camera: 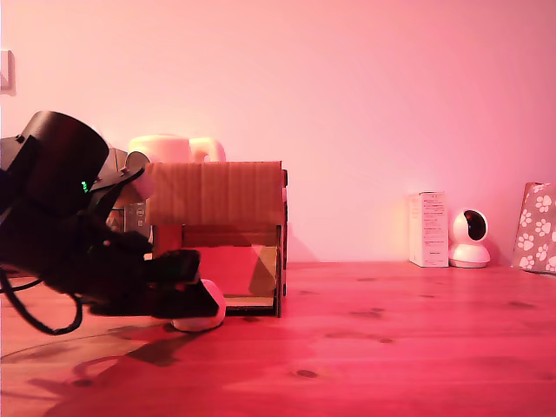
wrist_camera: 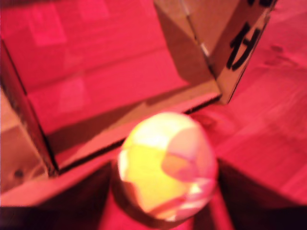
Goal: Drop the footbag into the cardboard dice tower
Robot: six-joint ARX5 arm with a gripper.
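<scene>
Round, no long axis: cream, yellow and orange panelled footbag (wrist_camera: 165, 165) on the counter (camera: 391, 339), between the pincer's closing fingers before the cardboard dice tower's (camera: 217, 195) front opening.

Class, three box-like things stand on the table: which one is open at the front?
The cardboard dice tower beside the gripper; the white box and patterned box look closed.
</scene>
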